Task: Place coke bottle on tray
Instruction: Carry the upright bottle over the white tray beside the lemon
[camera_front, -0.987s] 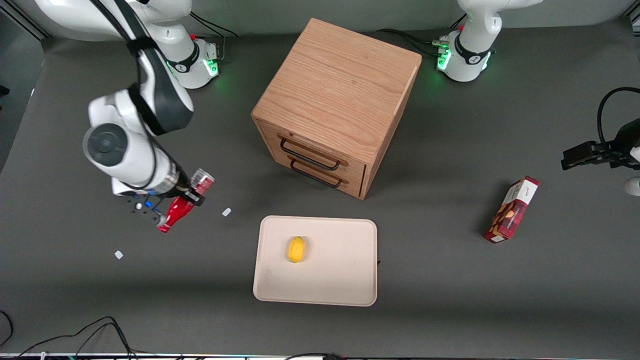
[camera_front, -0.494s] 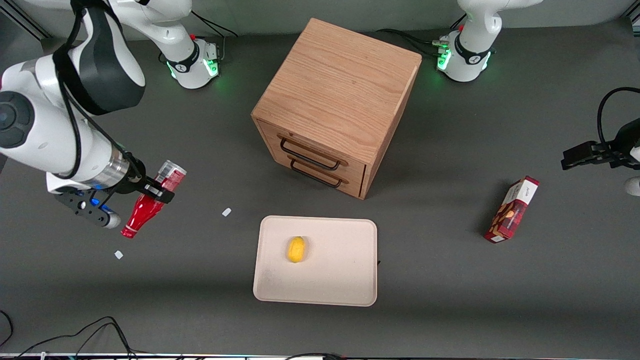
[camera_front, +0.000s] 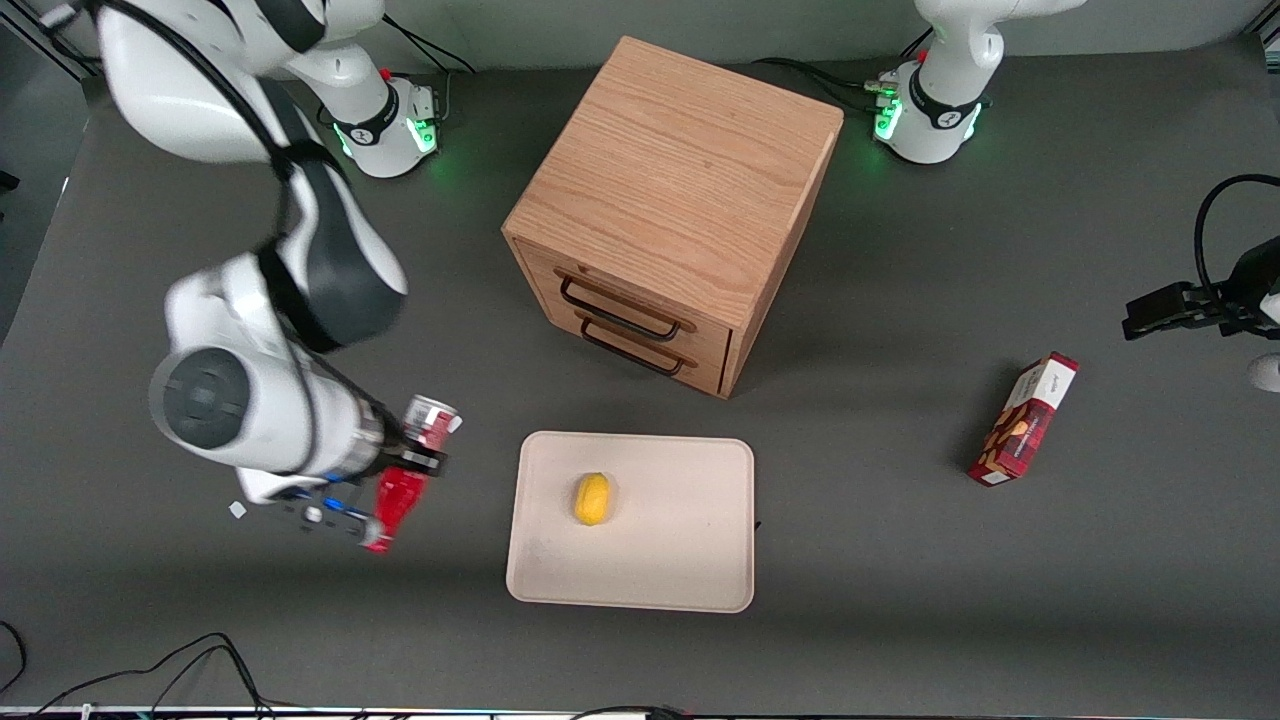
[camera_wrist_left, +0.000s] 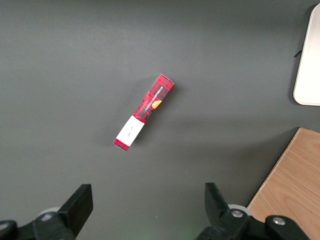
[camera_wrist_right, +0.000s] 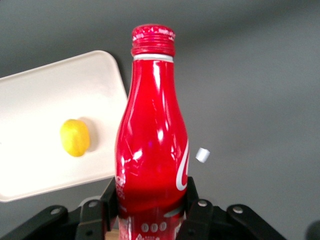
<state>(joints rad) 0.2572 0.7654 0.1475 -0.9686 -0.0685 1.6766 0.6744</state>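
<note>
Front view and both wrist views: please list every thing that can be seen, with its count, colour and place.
bottle: 1, red, held in the air beside the tray, toward the working arm's end
tray: 1, cream, on the table, nearer to the front camera than the cabinet
lemon: 1, yellow, on the tray
cabinet: 1, wood with two black drawer handles, middle of the table
snack box: 1, red, on the table toward the parked arm's end
scraps: 2, white, on the table near the bottle
cables: several, black, at the table edge nearest the front camera
tool: 1, black, shut on the bottle's lower body
</note>
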